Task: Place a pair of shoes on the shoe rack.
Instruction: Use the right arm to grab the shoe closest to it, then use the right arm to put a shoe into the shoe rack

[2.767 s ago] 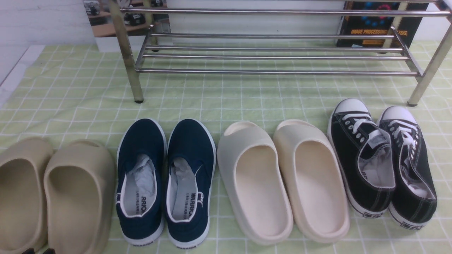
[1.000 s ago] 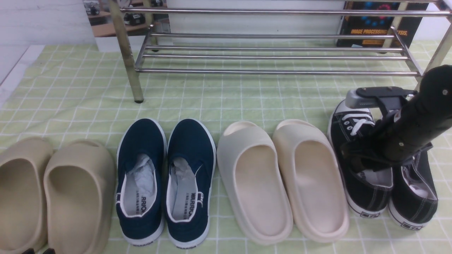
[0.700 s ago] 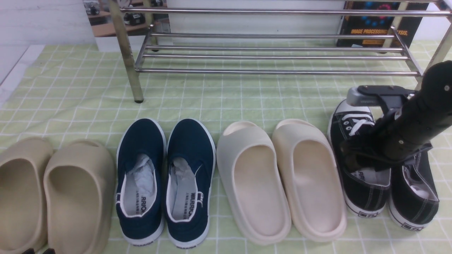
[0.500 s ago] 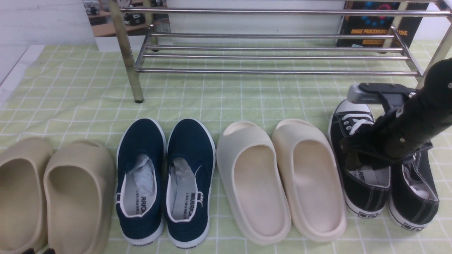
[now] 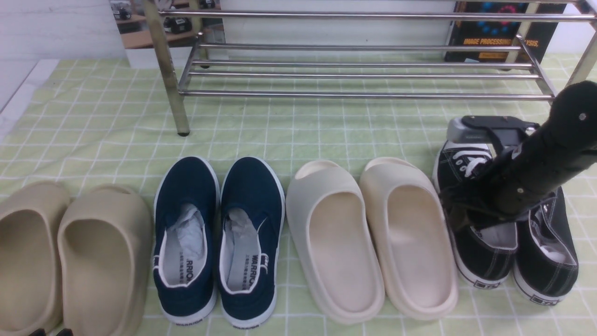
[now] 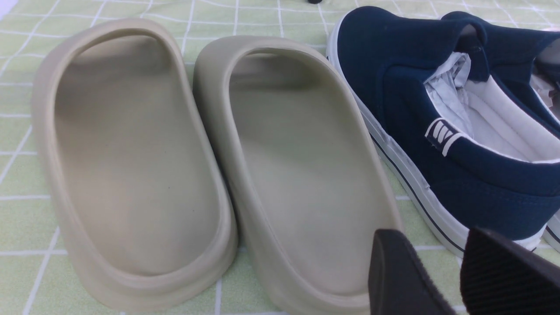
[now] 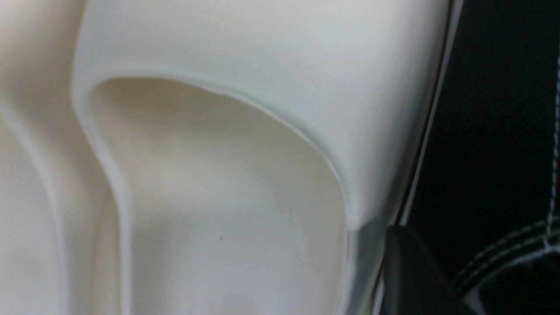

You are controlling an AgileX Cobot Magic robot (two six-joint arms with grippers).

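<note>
Front view: the sneakers (image 5: 482,259) stood on the cloth (image 5: 93,116) before the rack (image 5: 364,94), beside cream slides (image 5: 336,233). The right gripper (image 5: 461,212) sat at one sneaker's collar, its arm hiding the jaws, so whether they pinched could not be told. Right wrist view: one finger (image 7: 407,275) lay against that sneaker's side, next to a cream slide. Left wrist view: the left gripper (image 6: 459,280) hung spread over tan slides (image 6: 131,153), near a slip-on (image 6: 393,65).

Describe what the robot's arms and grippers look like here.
The right arm is a matte black round tube with small silver screw heads. A grey-and-black mount sits at its wrist. The right gripper is black too. The left gripper shows two black wedge-shaped fingers with finely ribbed pads. No lettering shows on any of them.
</note>
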